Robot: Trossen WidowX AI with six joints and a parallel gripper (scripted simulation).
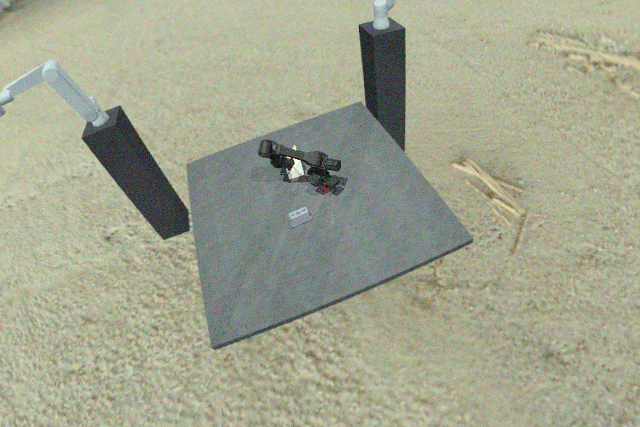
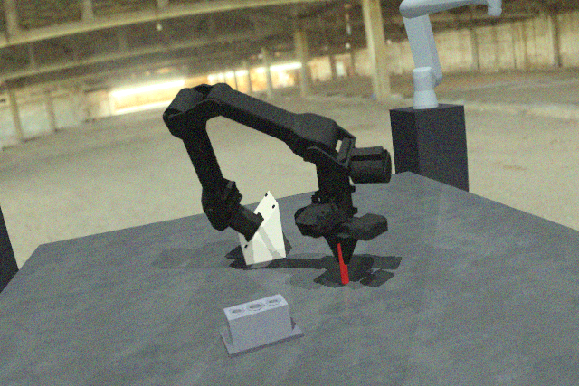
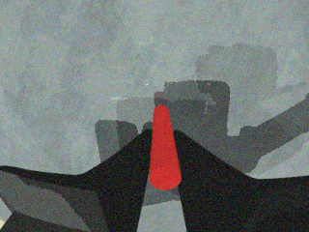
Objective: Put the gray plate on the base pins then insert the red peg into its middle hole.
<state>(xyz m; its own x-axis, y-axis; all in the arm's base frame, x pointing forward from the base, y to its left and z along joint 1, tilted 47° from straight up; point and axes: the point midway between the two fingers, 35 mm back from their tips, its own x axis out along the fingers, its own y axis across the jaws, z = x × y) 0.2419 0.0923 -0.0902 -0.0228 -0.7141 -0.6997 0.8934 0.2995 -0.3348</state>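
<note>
To the left and nearer the viewer, the base (image 1: 302,222) (image 2: 260,325) awaits, the plate apparently seated upon it. To the right, my pincer (image 1: 326,187) (image 2: 343,258) (image 3: 162,135) grips the red peg (image 1: 326,189) (image 2: 343,265) (image 3: 164,150), its long axis nearly upright; I judge that insertion requires carrying it leftward.

The black arm (image 1: 294,151) (image 2: 261,115) is footed toward the tabletop's (image 1: 320,267) (image 2: 421,325) far edge in the top view, between its left and far corners. From the foot, the lower link leans back up to a high, sharply bent elbow (image 1: 265,147) (image 2: 186,106); the forearm slopes down toward the wrist (image 1: 317,166) (image 2: 333,176). Below it, the gripper (image 1: 326,188) (image 2: 343,261) (image 3: 162,135) points down near the tabletop's middle, fingers drawn close and clamped on something slim.
</note>
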